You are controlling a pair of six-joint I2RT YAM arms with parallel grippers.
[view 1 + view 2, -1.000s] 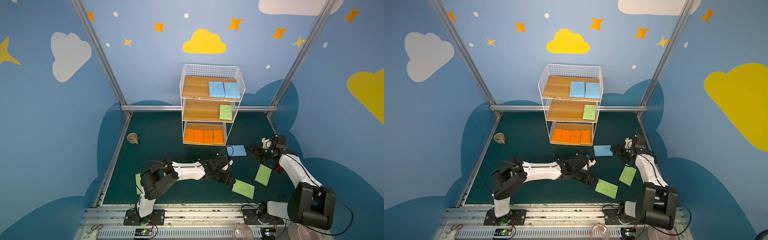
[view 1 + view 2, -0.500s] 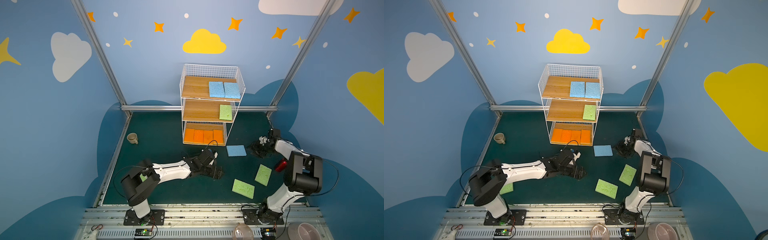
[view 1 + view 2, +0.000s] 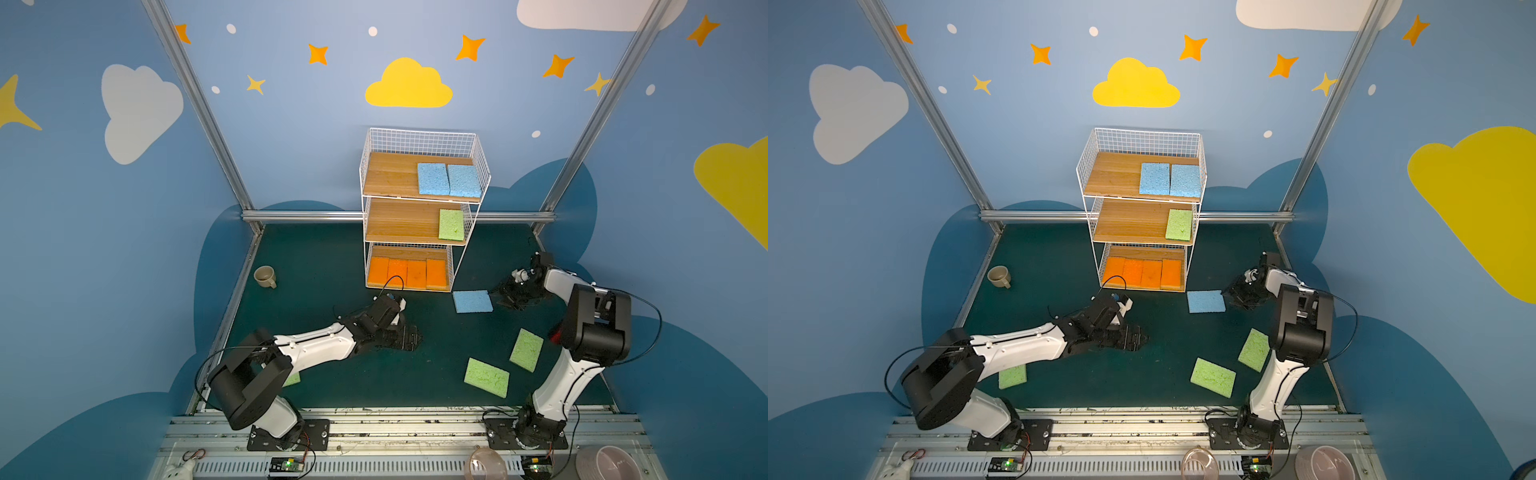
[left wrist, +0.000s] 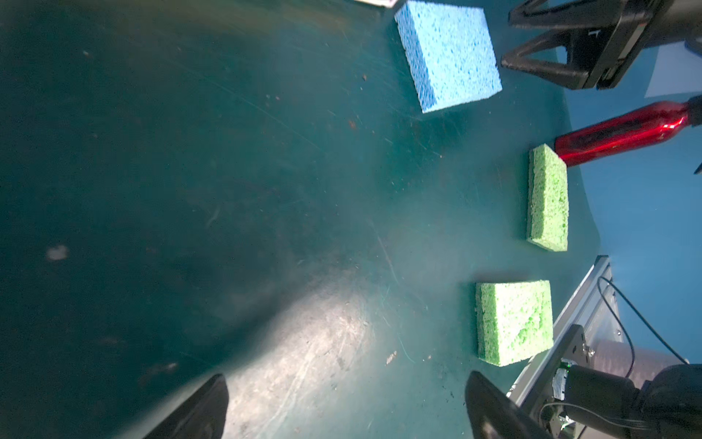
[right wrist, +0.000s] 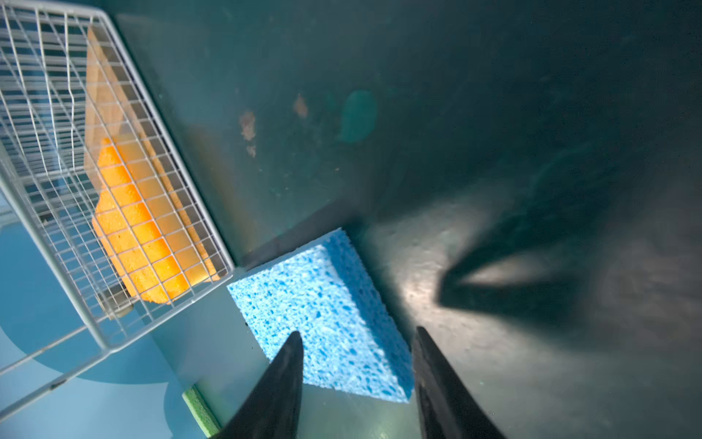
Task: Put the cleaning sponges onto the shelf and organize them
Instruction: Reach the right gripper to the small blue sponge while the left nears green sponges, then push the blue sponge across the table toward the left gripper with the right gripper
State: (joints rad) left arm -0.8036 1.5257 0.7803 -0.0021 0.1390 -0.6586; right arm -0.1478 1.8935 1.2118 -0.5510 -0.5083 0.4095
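**Blue sponge lies flat just before the half-open right jaws**

The right gripper is low over the green mat. Its jaws stand partly apart and nothing is pressed between them. The loose blue sponge lies flat directly in front of them, with its near end at the fingertips. I cannot tell whether they touch it. Its long axis runs away from the jaws, a little oblique. Its far end comes close to the bottom corner of the shelf.

The left gripper has its jaws wide, with only bare mat between them. Two green sponges lie flat beyond these jaws, on the side of the right arm. The nearer green sponge has its long axis roughly along the front rail, slightly slanted. The farther green sponge points more away from the rail, tilted. A third green sponge lies behind the left jaws, near the base of that arm and partly hidden under it.

On the shelf, far from both jaws, all sponges lie flat with their long axes running front to back:
- On the top board, two shelved blue sponges lie side by side at the right end.
- On the middle board, one shelved green sponge lies at the right end.
- On the bottom board, four orange sponges lie in a row, touching.
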